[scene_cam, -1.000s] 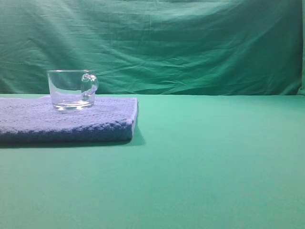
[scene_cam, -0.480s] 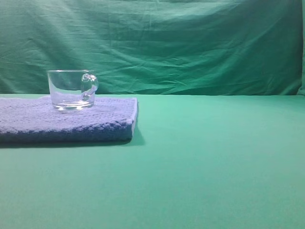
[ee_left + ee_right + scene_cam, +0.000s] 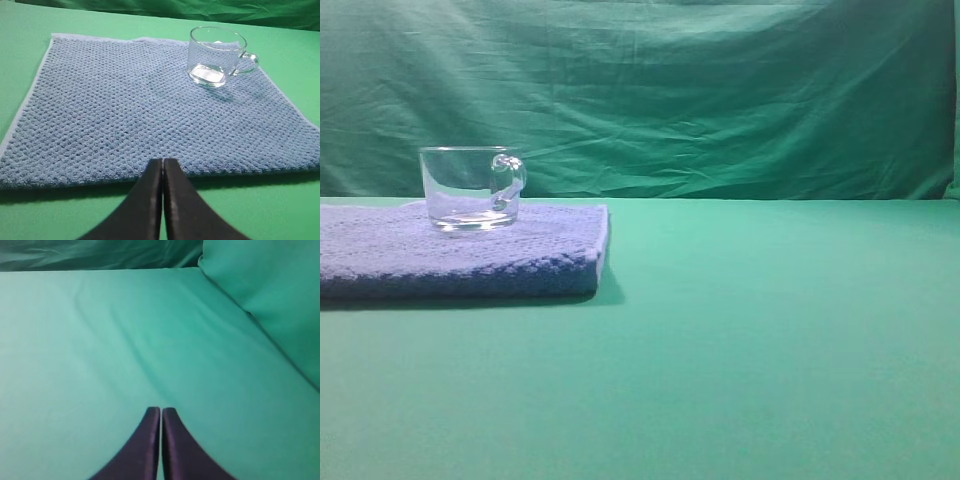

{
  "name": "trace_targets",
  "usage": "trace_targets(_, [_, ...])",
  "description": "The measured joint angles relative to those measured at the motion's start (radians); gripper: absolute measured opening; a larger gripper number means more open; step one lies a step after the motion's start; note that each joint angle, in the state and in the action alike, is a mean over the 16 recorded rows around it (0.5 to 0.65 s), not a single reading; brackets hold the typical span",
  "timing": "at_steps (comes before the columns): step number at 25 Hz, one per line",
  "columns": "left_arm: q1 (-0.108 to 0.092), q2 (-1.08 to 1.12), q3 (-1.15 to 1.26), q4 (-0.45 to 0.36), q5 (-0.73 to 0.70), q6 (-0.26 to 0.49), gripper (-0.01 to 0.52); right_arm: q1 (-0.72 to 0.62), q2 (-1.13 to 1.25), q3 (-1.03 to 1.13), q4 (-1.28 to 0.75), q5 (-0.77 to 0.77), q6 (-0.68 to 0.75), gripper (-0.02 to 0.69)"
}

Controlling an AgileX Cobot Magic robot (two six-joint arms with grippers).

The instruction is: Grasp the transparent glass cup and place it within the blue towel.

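The transparent glass cup [image 3: 470,188] stands upright on the blue towel [image 3: 470,255] at the left of the exterior view, its handle to the right. In the left wrist view the cup [image 3: 216,56] sits near the towel's far right corner, and the towel [image 3: 125,110] spreads wide in front. My left gripper [image 3: 162,162] is shut and empty, at the towel's near edge, well short of the cup. My right gripper [image 3: 161,411] is shut and empty over bare green cloth. Neither gripper shows in the exterior view.
A green cloth covers the table [image 3: 770,330] and hangs as a backdrop [image 3: 720,90]. In the right wrist view a raised fold of green cloth [image 3: 270,295] rises at the right.
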State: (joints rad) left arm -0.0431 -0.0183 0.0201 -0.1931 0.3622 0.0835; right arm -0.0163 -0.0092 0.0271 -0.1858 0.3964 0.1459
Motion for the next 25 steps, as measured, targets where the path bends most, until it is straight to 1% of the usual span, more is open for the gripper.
trace_targets(10, [0.0,0.0,0.0,0.0,0.0,0.0,0.0,0.0,0.0,0.001,0.005,0.0,-0.036,0.0])
trace_targets(25, [0.0,0.0,0.0,0.0,0.0,0.0,0.0,0.0,0.0,0.001,0.009,0.0,-0.037,0.0])
